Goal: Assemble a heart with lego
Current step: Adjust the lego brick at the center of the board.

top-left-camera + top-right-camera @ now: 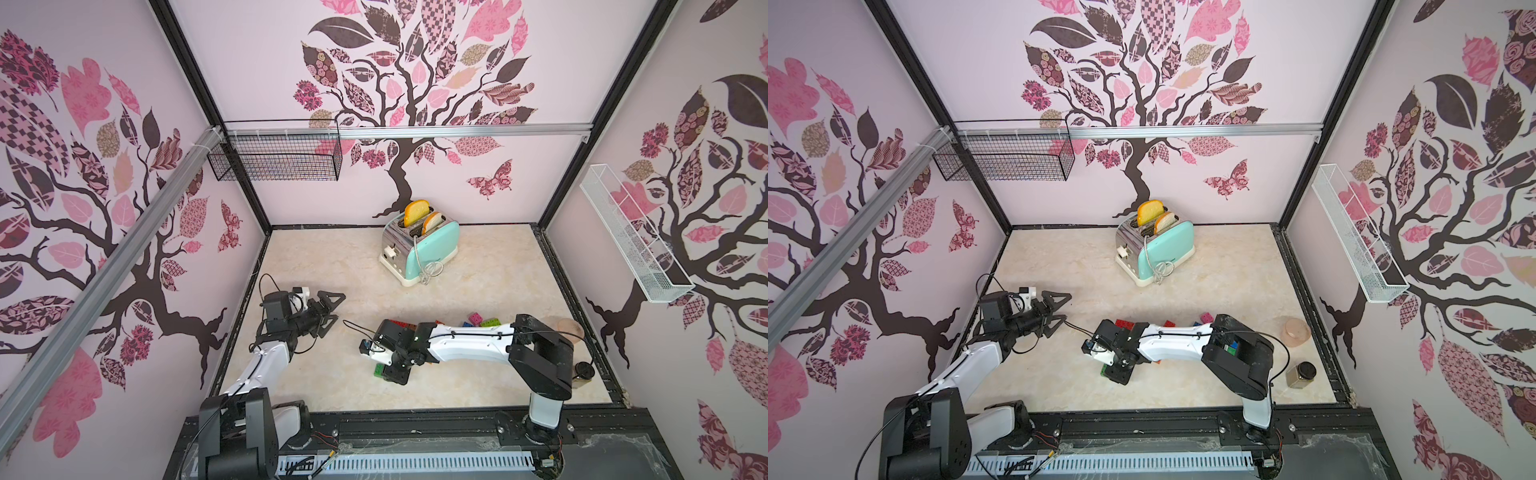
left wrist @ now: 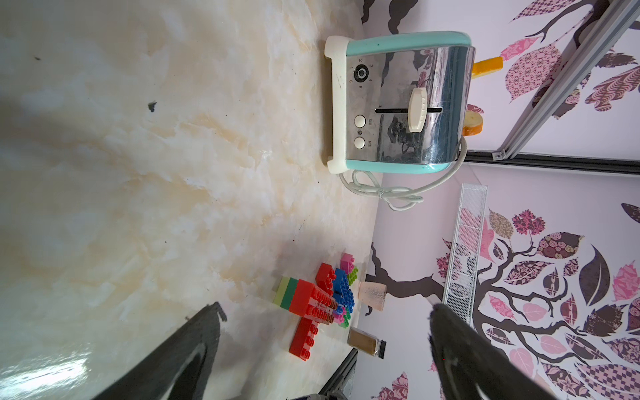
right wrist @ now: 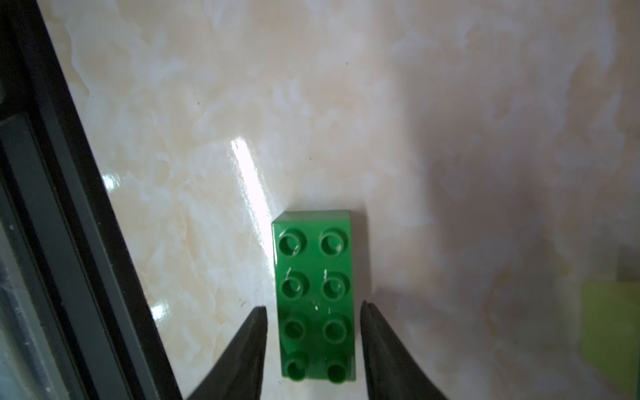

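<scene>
The right gripper (image 3: 311, 308) straddles a green 2x4 brick (image 3: 313, 263), jaws narrowly parted and touching neither long side. The brick lies studs-up on the robot's side of the toaster (image 1: 419, 249), well apart from it. For a clean pickup, I'd close squarely on the long sides to avoid twisting it. Nearer the toaster, the left gripper (image 1: 338, 306) gapes wide, empty.

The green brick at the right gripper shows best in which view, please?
Right wrist view: the green brick lies studs up between the fingers. Both top views show only a sliver under the right gripper; left wrist, none.
</scene>
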### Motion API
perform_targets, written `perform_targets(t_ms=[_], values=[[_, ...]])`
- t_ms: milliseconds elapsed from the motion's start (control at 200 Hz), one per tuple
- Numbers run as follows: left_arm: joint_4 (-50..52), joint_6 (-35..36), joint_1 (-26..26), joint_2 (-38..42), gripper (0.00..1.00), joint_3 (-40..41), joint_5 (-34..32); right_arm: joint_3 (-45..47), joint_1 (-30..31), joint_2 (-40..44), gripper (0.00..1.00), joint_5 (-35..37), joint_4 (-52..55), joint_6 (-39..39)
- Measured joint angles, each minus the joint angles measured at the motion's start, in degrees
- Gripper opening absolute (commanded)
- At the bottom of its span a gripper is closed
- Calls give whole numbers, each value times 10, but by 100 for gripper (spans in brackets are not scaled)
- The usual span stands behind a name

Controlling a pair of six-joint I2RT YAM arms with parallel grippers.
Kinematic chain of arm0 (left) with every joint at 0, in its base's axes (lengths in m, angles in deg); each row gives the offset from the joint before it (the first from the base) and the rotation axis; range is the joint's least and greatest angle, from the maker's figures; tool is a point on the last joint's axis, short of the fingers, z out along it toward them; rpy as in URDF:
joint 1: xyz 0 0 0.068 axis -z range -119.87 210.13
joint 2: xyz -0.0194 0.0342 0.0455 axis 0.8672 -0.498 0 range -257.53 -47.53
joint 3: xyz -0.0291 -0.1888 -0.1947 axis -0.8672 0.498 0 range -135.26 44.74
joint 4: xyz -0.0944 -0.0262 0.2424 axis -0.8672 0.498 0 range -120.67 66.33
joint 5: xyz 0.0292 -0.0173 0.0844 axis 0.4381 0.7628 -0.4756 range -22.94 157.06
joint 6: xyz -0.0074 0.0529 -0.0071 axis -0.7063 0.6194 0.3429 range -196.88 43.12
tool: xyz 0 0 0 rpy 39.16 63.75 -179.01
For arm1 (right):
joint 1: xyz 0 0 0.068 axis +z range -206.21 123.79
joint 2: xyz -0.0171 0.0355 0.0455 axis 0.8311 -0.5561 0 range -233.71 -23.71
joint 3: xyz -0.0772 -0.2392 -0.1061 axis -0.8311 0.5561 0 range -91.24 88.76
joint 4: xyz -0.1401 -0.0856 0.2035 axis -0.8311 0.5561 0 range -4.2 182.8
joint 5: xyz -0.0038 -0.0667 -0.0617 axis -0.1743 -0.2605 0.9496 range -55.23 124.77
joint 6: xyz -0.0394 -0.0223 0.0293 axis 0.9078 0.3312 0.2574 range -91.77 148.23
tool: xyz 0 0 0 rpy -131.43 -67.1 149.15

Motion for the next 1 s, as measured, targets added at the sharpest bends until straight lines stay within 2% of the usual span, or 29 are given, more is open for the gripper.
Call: perform_targets(t_ms=[175,520,670,790,1000], values=[[0,0,0,0,97,0,2,0,0,0,44,0,-2,1],[-2,0,0,0,97,0,4,0,0,-16,47,0,-2,2],[-2,0,0,0,97,0,4,0,0,-17,40,1,-2,3],[-2,0,0,0,97,0,4,0,0,-17,48,1,-2,5],[-6,0,0,0,97,0,4,0,0,-17,50,1,-2,7]])
